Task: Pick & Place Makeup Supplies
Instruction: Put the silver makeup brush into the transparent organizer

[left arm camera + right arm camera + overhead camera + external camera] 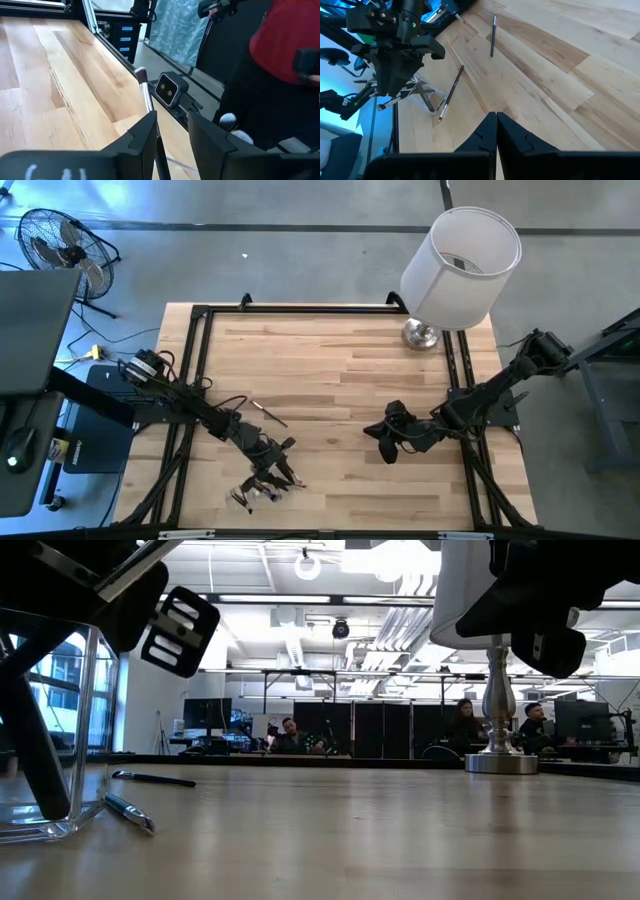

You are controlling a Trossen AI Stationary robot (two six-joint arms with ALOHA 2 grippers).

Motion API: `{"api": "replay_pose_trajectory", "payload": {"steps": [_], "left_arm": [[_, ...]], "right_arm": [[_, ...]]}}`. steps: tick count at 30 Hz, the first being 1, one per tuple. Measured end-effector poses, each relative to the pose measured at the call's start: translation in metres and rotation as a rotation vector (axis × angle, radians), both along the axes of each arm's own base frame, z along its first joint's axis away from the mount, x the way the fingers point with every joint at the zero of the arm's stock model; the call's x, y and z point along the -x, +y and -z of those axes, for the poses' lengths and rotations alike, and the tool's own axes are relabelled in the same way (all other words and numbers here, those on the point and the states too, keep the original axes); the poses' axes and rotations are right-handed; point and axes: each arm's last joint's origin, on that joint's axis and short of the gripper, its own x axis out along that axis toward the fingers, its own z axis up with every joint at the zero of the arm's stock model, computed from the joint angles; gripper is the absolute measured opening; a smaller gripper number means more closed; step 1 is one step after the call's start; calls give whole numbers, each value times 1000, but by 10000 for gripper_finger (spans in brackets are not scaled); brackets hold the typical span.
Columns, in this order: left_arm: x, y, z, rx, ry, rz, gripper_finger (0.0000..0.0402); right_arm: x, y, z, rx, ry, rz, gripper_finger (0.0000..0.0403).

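A clear holder (258, 488) stands near the table's front left, with several makeup brushes upright in it. My left gripper (172, 127) is open at the holder. A brush with a reddish-brown head (141, 75) rises in the gap between its fingers, close to one finger. White fluffy brush heads (228, 119) show beside the other finger. Two thin brushes lie flat on the wood, one (451, 92) beside the holder (422, 95) and one (493, 35) farther off. My right gripper (383, 442) hovers shut over the right middle of the table, holding nothing. My left gripper has the reddish-headed brush's handle (156, 131) running along the inner side of one finger (142, 137). I cannot tell whether that finger touches it. The other finger stands clear of the handle. The fingers come at the brush nearly level and lie across it.
A lamp with a white shade (462, 265) and a metal base (420, 333) stands at the far right corner. A black frame (200, 315) edges the table. Bare wood lies in the middle and far left. People sit at desks in the room beyond the table.
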Motion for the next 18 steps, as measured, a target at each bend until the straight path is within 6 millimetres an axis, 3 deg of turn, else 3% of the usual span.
{"api": "replay_pose_trajectory", "payload": {"steps": [18], "left_arm": [[-1, 2, -19, 8, -90, -63, 113]], "right_arm": [[0, 0, 0, 3, -2, 6, 0]]}}
